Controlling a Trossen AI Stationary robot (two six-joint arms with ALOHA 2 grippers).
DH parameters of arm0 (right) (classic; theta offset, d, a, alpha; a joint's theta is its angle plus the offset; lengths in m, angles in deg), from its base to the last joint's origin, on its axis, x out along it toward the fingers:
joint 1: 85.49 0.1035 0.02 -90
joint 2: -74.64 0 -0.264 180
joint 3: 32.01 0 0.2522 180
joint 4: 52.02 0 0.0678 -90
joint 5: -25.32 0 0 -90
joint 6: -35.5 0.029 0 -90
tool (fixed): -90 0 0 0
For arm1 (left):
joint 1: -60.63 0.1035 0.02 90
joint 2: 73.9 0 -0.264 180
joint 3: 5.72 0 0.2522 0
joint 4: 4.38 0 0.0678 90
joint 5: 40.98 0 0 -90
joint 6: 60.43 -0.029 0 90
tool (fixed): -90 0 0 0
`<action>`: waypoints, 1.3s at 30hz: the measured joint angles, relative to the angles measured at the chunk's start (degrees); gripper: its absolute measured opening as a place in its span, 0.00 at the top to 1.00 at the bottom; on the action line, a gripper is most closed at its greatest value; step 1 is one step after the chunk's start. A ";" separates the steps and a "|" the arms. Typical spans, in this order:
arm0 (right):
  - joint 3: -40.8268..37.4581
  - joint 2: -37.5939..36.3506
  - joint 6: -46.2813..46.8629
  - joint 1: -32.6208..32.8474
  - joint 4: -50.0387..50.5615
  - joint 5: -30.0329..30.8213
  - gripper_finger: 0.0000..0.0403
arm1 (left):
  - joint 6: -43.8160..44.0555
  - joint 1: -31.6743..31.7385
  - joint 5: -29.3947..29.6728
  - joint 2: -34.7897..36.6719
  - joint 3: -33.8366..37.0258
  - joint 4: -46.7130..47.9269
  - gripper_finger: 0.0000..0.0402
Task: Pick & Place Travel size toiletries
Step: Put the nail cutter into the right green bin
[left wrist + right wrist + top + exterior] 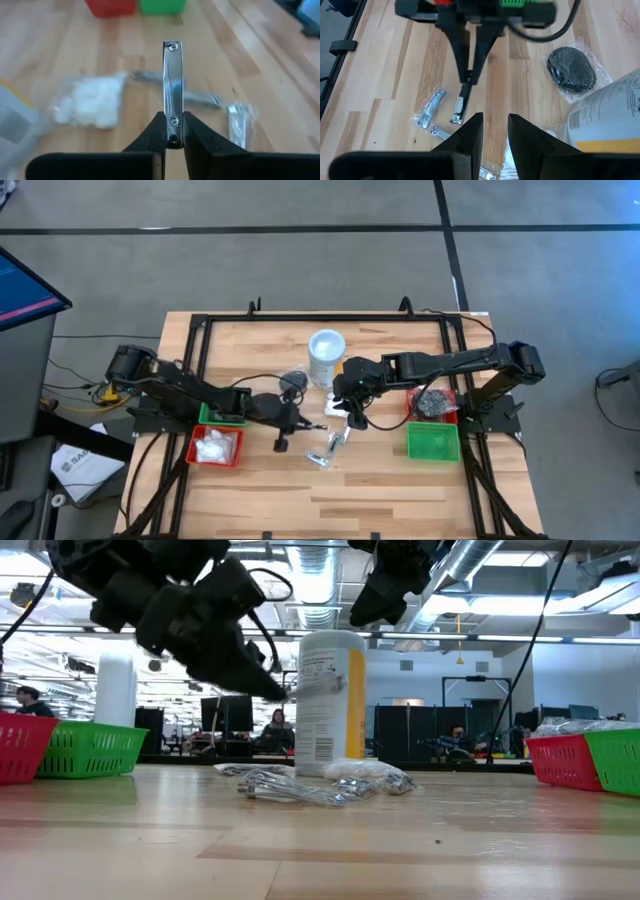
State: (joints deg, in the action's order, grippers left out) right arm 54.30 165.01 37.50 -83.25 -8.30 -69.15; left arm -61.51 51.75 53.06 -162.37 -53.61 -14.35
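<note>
The left hand [173, 134] is clamped on a slim silvery metal nail clipper [172, 85], its two dark fingers pressed against the clipper's rear end so that the tool sticks straight out beyond them, clear of the pale wooden tabletop [270, 500]. In the high view this hand [300, 423] sits just left of the frame's centre. The right wrist view shows the same clipper [461, 104] hanging from the left hand's fingertips near the middle of the frame.

The right hand [495, 131] hovers with its fingers a little apart and nothing between them; in the high view it [350, 417] lies just right of centre, below a tall white cylindrical canister with a yellow label [326, 357].

More silvery clippers in clear wrappers [330, 448] lie on the tabletop below the centre of the high view, between the two hands. A dark oval pad in a clear bag [571, 69] rests at the right of the right wrist view, beside the canister.

At lower left of the high view, a small red square tray [216, 447] holds white packets, with a green tray [222, 415] just above it. At the right, a red tray of dark items [433, 402] sits above a green tray [433, 442].
</note>
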 joint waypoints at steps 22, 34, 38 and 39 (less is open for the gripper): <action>0.00 0.00 -0.46 0.00 -2.89 0.00 0.79 | 2.68 6.36 2.44 6.48 -0.09 -0.24 0.93; 0.10 3.98 -1.75 -0.07 -4.17 1.76 0.58 | 2.68 6.33 2.18 6.46 -0.11 -0.73 0.93; 0.07 5.42 -2.47 -0.07 -4.96 1.68 0.51 | 2.66 6.33 2.17 6.36 -0.09 -0.44 0.93; 0.04 5.38 -2.47 -0.15 -5.23 1.70 0.50 | 2.66 6.33 2.16 6.35 -0.09 -0.53 0.93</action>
State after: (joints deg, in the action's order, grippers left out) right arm 54.34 170.38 35.03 -83.41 -13.53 -67.45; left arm -58.85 58.09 55.22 -156.03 -53.70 -14.88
